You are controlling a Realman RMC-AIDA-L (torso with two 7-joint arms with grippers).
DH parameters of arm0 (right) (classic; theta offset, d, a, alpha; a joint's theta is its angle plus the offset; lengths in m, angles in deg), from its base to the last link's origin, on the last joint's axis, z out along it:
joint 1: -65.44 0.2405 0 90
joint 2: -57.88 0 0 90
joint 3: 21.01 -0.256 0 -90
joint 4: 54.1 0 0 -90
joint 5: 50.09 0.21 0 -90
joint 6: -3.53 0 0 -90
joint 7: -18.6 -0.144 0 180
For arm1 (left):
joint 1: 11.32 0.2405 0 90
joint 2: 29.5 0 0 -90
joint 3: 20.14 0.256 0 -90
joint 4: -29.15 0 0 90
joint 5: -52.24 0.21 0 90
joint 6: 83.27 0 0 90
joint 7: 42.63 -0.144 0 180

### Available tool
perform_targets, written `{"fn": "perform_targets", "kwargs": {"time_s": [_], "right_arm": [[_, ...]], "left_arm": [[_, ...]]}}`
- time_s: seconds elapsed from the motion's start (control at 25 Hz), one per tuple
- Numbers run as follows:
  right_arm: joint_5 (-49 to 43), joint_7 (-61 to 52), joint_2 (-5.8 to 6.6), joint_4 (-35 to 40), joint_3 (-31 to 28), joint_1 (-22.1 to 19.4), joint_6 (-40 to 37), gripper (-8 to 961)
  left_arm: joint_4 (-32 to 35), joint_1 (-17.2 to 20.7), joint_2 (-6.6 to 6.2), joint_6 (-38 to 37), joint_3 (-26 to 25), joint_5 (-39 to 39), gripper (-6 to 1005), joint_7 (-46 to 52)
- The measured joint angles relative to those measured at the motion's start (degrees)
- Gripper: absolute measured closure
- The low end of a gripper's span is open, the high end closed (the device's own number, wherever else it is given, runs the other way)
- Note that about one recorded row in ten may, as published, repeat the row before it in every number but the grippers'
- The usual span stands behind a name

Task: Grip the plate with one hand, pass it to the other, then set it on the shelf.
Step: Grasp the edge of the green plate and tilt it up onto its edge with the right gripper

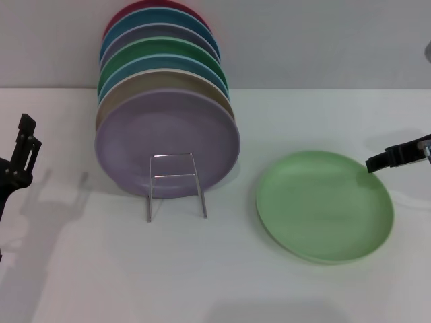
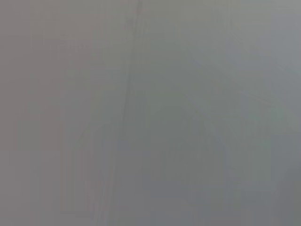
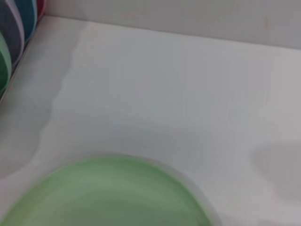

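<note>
The light pastel-green plate (image 1: 324,205) lies flat on the white table, right of centre. It also shows in the right wrist view (image 3: 108,195). The silver wire shelf (image 1: 175,185) stands left of it and holds a row of upright plates. My right gripper (image 1: 394,156) reaches in from the right edge, its tip just above the plate's far right rim, not touching as far as I can see. My left gripper (image 1: 20,158) hangs at the far left edge, away from everything. The left wrist view shows only grey.
Several plates (image 1: 165,101) stand in the rack, a lavender one (image 1: 168,142) in front, then beige, blue, emerald green, purple, teal and red. A grey wall (image 1: 323,40) runs behind the table. Bare white tabletop (image 1: 202,269) lies in front.
</note>
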Motion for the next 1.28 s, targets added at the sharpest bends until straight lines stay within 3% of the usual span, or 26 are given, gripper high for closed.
{"fn": "perform_targets", "kwargs": {"time_s": [1.08, 1.28], "right_arm": [[-2.1, -3.2, 0.28, 10.3, -0.2, 1.5, -3.1, 385], [-1.9, -2.9, 0.24, 10.4, -0.2, 1.3, -3.5, 430]], "left_arm": [[0.2, 0.2, -0.23, -1.3, 0.4, 0.2, 301, 0.1], [0.1, 0.2, -0.14, -1.3, 0.8, 0.2, 300, 0.1]]}}
